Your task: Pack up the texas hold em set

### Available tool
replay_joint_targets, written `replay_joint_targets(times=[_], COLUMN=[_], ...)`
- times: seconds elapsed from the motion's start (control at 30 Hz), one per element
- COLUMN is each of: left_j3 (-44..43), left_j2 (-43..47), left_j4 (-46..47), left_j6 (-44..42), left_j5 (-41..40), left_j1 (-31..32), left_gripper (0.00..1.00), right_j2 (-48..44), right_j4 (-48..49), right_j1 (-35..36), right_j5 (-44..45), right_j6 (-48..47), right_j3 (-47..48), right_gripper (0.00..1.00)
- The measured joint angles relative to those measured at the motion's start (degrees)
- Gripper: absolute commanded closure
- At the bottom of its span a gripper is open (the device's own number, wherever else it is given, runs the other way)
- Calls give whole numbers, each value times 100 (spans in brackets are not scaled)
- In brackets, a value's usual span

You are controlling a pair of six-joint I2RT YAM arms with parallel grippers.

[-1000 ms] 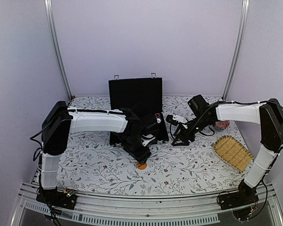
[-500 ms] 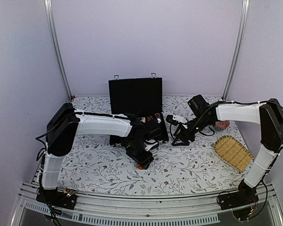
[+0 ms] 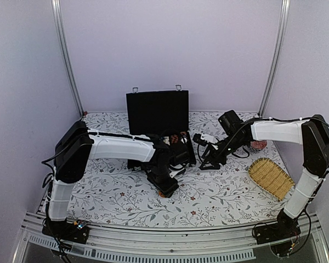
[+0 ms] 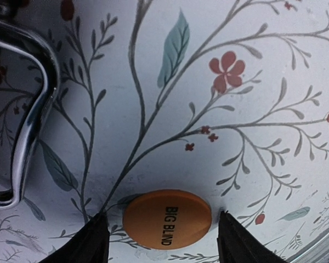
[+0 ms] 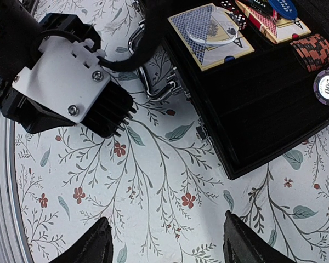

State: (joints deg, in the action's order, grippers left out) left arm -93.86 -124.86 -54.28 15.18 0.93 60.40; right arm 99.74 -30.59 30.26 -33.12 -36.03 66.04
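Floral tablecloth (image 3: 219, 203) carries the black case (image 3: 156, 112), lid up, at the back. My right gripper (image 5: 167, 244) hangs spread wide, empty, beside it. My left gripper (image 4: 162, 236), also spread, straddles the orange disc (image 4: 167, 218) lying before the case, fingers not touching it.

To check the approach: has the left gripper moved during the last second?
Yes. In the top view the left gripper has shifted away from the black case, toward the near edge, now covering most of the orange disc.

Woven basket (image 3: 270, 178), red dish (image 3: 257, 145), floral cloth (image 3: 219, 200)
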Motion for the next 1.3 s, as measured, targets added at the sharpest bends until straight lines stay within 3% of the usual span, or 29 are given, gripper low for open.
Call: replay_joint_targets(times=[0.8, 1.3], left_j3=[-37, -334], left_j2=[-46, 105], left_j4=[-76, -470], left_j6=[85, 37], left_j5=[-271, -638], left_j1=[162, -70], left_gripper=[50, 50], right_j2=[0, 0], right_j4=[-9, -26], right_j1=[0, 0], right_j5=[-2, 0], right_j6=[-2, -2], right_j3=[0, 0], right_gripper=[30, 30])
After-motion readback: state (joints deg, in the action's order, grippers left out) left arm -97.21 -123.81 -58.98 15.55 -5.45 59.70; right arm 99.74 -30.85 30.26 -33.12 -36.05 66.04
